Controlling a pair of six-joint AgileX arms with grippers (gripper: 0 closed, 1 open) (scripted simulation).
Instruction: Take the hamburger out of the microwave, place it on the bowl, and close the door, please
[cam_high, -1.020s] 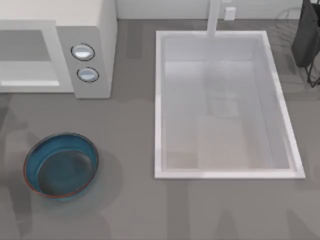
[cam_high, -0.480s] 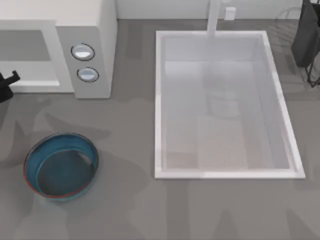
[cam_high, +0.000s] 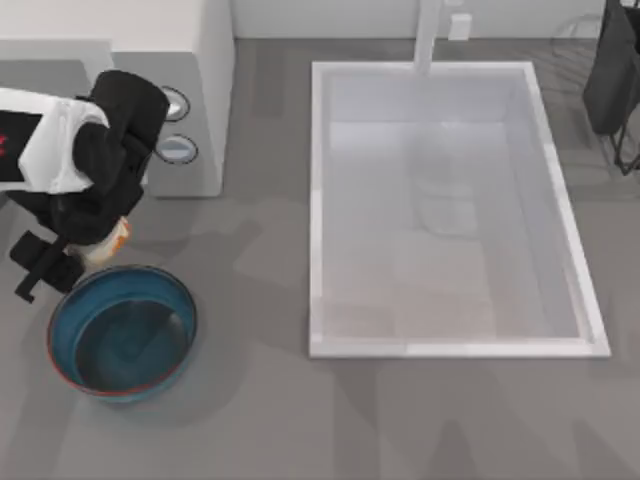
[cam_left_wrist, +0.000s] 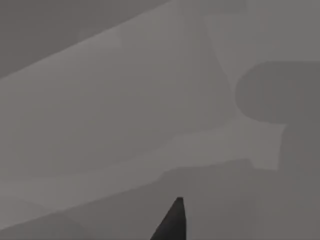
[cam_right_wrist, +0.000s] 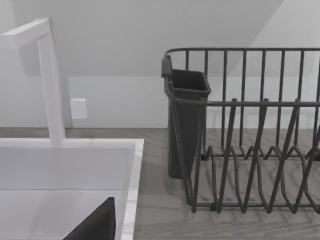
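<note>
Hamburger (cam_high: 112, 240) beside bowl (cam_high: 70, 345) rim

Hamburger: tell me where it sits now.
Top view, left side: the hamburger is under the left pincer, just above the bowl rim, in front of the microwave.

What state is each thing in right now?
White-grey boxy microwave: door hidden behind left arm.
Cream, orange-patched hamburger: out of microwave, beside left tool, not in bowl.
Round blue-teal bowl: upright, empty.
White rectangular sink: empty.
Dark wire dish rack: empty where visible.
Right tool: parked near rack.
</note>
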